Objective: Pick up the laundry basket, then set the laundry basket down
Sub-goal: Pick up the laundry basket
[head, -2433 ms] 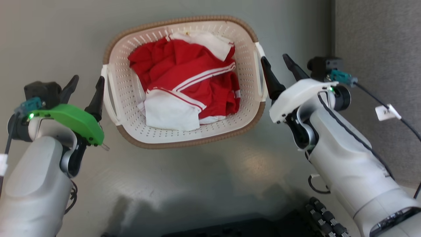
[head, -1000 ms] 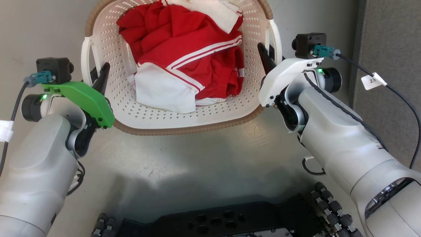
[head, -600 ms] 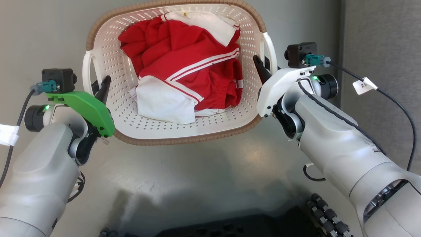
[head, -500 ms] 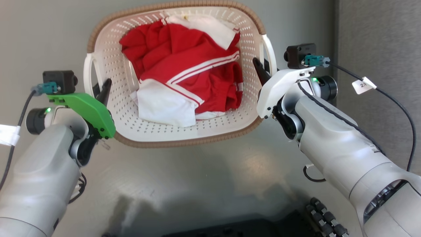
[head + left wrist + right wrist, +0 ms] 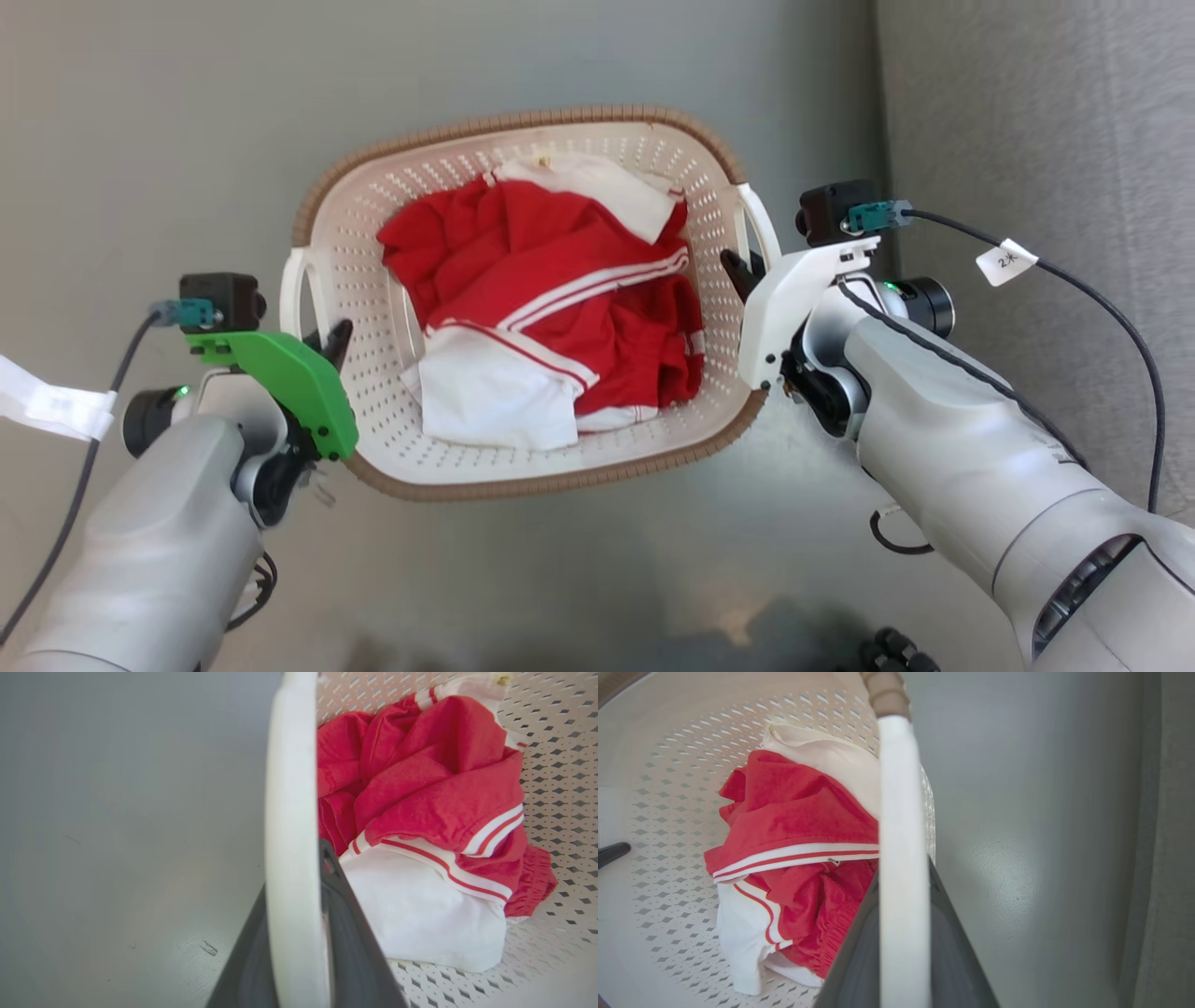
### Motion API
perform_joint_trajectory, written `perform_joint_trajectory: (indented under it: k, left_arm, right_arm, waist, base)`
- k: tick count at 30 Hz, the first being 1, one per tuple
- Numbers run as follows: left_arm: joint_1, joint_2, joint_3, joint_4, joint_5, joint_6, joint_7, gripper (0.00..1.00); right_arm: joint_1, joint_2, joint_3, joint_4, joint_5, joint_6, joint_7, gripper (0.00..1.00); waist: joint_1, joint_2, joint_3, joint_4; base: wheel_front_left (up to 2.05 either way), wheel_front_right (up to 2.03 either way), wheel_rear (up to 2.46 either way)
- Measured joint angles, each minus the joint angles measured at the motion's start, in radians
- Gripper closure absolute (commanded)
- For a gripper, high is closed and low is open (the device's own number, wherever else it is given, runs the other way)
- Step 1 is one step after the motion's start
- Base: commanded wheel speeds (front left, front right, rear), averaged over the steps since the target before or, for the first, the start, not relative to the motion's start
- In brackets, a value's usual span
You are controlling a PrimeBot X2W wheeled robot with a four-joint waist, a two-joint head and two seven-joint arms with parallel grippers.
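Head view: cream-white perforated plastic laundry basket with brown woven-look rim sits mid-frame over the smooth grey floor; whether its base rests on the floor or hangs clear of it cannot be told. Load: crumpled red-and-white striped garments, heaped centre, white part toward 6 o'clock. The left gripper is at the basket's 9 o'clock, on the white left handle. The left wrist view shows that bar running between the two dark fingers, clamped. The right gripper is at 3 o'clock on the white right handle, and the bar is likewise pinched between its fingers. Judgement: the shell is stiff but thin, likely to flex a little. The load is soft and light, unlikely to shift much. The handles look smooth, so slip or rotation inside the fingers is the main risk. The two handles are the right holds, with both arms kept level and evenly spaced. A grey textured panel stands at 3 o'clock, close to the right arm.
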Motion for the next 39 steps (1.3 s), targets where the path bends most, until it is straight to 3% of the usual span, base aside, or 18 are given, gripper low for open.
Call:
perform_joint_trajectory:
  k: [26,39]
  left_arm:
    - [0.181,-0.078,-0.089,0.113,-0.090,0.000,0.146,1.00]
    - [0.238,-0.114,-0.099,0.160,-0.120,0.000,0.193,1.00]
  right_arm:
    - [0.204,-0.005,0.086,0.056,0.119,0.053,0.179,1.00]
    - [0.265,-0.008,0.106,0.071,0.153,0.063,0.247,1.00]
  waist:
    - [-0.0001,0.0000,-0.389,-0.017]
    - [-0.0001,0.0000,-0.544,-0.026]
  base:
    - [0.00,0.00,0.00]
    - [0.00,0.00,0.00]
